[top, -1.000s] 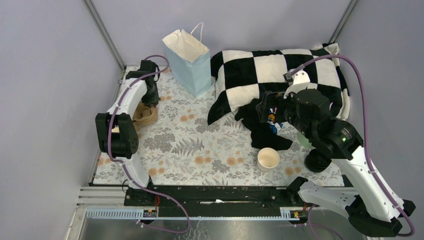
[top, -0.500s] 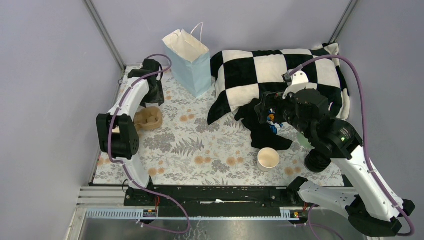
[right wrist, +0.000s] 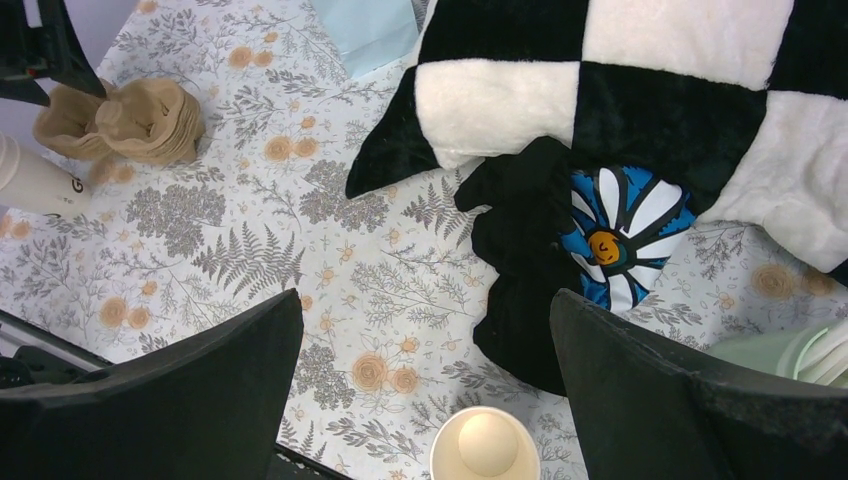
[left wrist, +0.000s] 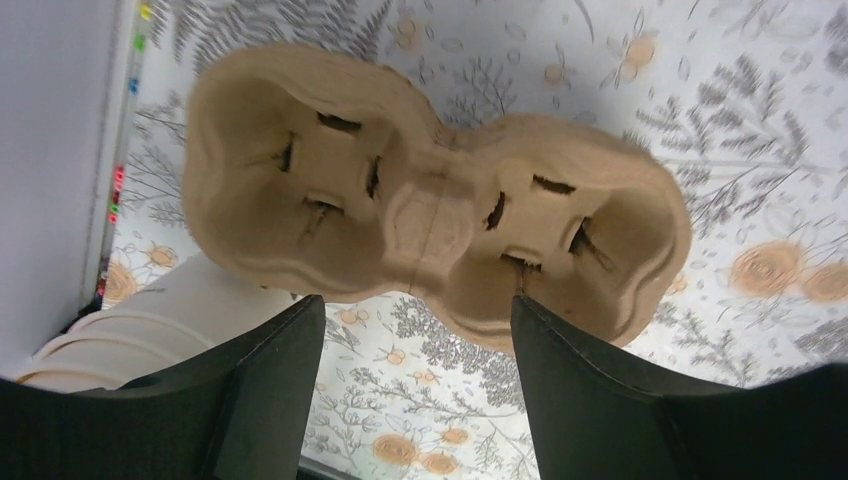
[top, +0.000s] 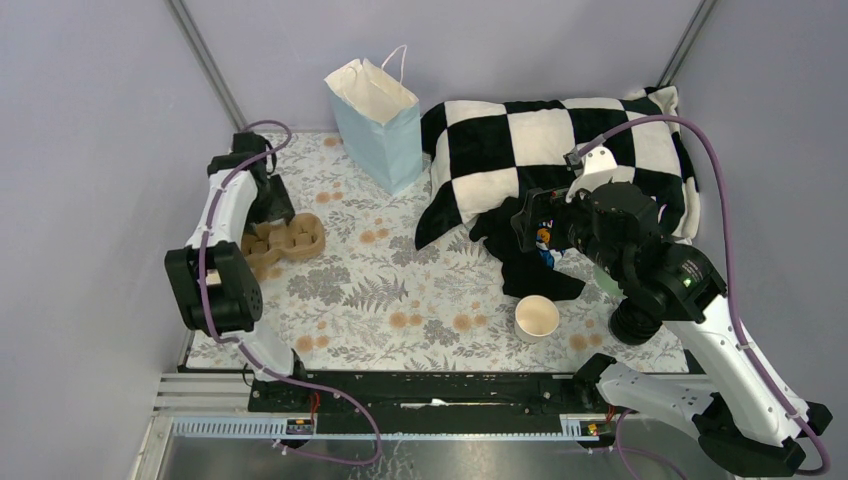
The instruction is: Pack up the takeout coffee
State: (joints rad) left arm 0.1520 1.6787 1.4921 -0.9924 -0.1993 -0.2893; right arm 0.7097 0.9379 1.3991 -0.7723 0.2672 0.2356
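Your lidless paper cup [top: 537, 318] looks light and crushable; pinch gently below the rim. Left fingers [left wrist: 265, 390] and right fingers [right wrist: 190, 390] gape empty.

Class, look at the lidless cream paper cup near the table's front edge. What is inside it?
Nothing shows inside the paper cup: only its bare cream bottom and inner wall, no drink. The patch of floral tablecloth directly under it is covered.

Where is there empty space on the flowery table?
The middle of the flowery cloth is bare, between the cup carrier, blue bag and paper cup. The right side is crowded with checkered pillow and black cloth.
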